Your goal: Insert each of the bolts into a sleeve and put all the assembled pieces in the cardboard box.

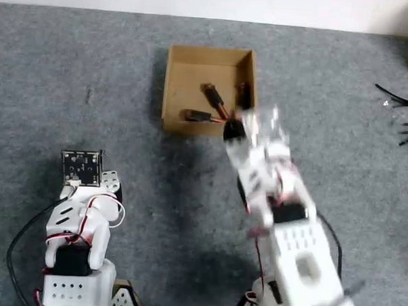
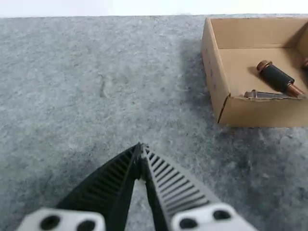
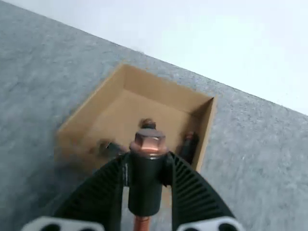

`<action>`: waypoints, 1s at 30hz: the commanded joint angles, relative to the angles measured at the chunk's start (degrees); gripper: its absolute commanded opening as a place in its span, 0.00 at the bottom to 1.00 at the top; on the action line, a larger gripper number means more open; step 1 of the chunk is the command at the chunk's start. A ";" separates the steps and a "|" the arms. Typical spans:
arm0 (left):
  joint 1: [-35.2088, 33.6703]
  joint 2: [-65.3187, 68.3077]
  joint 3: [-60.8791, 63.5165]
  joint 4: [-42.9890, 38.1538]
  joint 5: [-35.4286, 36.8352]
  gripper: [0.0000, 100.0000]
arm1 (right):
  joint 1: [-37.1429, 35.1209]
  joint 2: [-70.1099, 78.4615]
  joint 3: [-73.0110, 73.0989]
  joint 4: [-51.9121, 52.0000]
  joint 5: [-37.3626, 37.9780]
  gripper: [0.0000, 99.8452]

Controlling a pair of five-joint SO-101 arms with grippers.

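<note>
A black cylindrical sleeve (image 3: 146, 187) with a copper hex-headed bolt (image 3: 149, 140) run through it is clamped between the ribbed black fingers (image 3: 103, 192) of the right end effector (image 3: 148, 161). The bolt head points away from the wrist, and a bit of copper shank shows at the sleeve's near end. From the high view, this assembled piece (image 1: 233, 131) hangs at the near right corner of the open brown cardboard box (image 1: 173, 84), about over the near wall rather than squarely over the floor. Three finished pieces (image 1: 213, 96) lie inside, dark sleeves with copper ends: one near the middle, one along the near wall, one by the right wall.

This looks like the placing step for a piece already put together. The next move would call for carrying it a little farther in past the wall, lowering it, then letting the fingers part. The near wall is the thing to clear. The piece by the right wall lies just ahead, so a drop there could land on top of it.

The left end effector (image 2: 141, 161) has its fingers pressed together on nothing, low over the grey felt surface (image 2: 96, 86) and well apart from the box. Thin black ties (image 1: 403, 114) lie at the far right, out of the way.
</note>
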 commanded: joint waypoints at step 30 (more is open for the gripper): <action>0.75 -0.40 1.71 -4.57 -0.35 0.01 | 3.21 89.89 -107.91 47.43 -10.81 0.24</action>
